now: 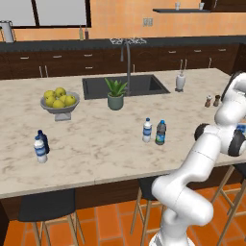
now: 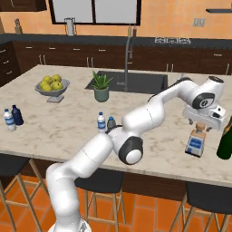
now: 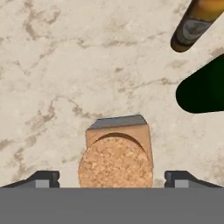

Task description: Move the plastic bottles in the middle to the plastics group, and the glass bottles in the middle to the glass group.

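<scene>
Orange walls, dark cabinets, marble island with sink, terracotta floor

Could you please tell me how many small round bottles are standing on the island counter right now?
4: a white bottle and a navy bottle at the left end, a white bottle and a dark grey bottle mid-counter. The arm may hide others.

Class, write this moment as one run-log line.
phase: placing glass | gripper: above flask, fingers flanking cork, grip unclear | flask: upright beside green bottle | plastic bottles: still mid-counter
</scene>
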